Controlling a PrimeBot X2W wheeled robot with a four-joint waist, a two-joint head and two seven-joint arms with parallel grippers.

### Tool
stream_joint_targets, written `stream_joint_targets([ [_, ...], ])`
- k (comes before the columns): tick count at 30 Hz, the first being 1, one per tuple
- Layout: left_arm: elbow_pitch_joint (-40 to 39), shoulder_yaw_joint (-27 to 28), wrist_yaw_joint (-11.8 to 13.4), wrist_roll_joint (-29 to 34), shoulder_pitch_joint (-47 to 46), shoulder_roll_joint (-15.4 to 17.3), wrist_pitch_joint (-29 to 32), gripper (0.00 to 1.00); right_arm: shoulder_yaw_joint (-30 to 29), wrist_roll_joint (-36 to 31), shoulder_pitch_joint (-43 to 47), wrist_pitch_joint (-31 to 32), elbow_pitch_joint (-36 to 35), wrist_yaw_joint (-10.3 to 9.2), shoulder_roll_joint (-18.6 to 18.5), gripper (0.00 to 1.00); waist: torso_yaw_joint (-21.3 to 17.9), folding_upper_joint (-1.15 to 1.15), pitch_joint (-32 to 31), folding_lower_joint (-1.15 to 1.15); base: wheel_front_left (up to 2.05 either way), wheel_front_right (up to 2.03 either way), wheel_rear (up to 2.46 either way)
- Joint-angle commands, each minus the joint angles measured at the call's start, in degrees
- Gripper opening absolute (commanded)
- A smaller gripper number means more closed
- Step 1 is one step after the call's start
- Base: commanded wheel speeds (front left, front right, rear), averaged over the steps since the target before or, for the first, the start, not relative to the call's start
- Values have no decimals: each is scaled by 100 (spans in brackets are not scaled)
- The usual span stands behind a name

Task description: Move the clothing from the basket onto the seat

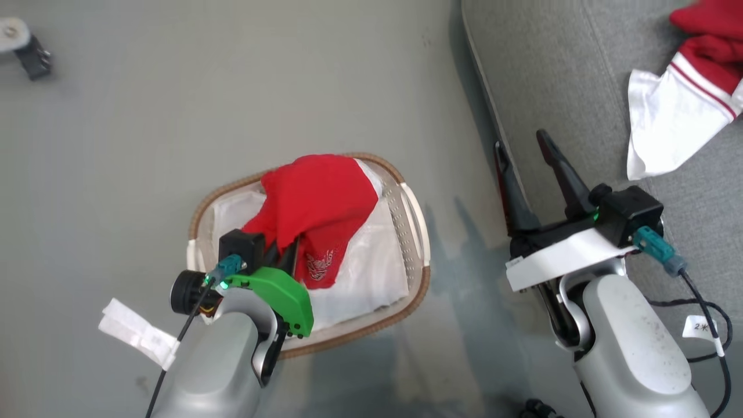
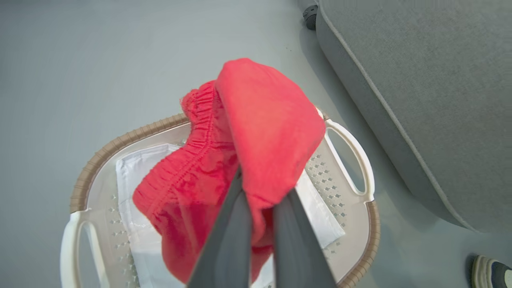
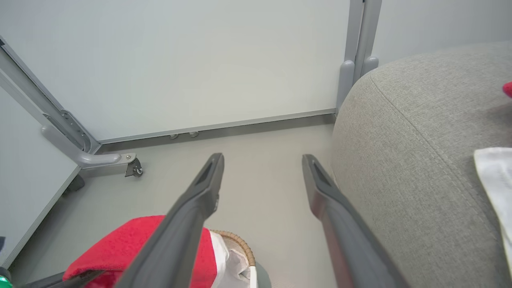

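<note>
Now my L gripper [image 2: 264, 186] is clamped on the red shorts [image 1: 316, 197], bunched over the basket [image 1: 415, 232], R gripper [image 1: 520, 140] spread wide & empty by the seat [image 1: 551, 69], so next I prob need to lift clear & swing right onto it

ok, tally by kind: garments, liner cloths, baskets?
Garments: 2, the red shorts pinched in the left gripper over the basket, and a bunched red-and-white piece on the seat, counted as one
Liner cloths: 1, the white liner cloth in the basket
Baskets: 1
Total: 4
</note>
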Motion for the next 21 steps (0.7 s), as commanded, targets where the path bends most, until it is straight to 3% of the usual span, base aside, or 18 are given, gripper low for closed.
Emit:
stream_joint_targets([
  [1, -138, 29, 6, 21, 184, 24, -16, 0, -1, -43, 134, -10, 45, -8, -25, 100, 364, 0, -611, 0, 0, 0, 0],
  [21, -2196, 559, -45, 323, 1295, 25, -10, 0, 181, -215, 993, -11, 319, -8, -27, 100, 909, 0, -1974, 0, 0, 0, 0],
])
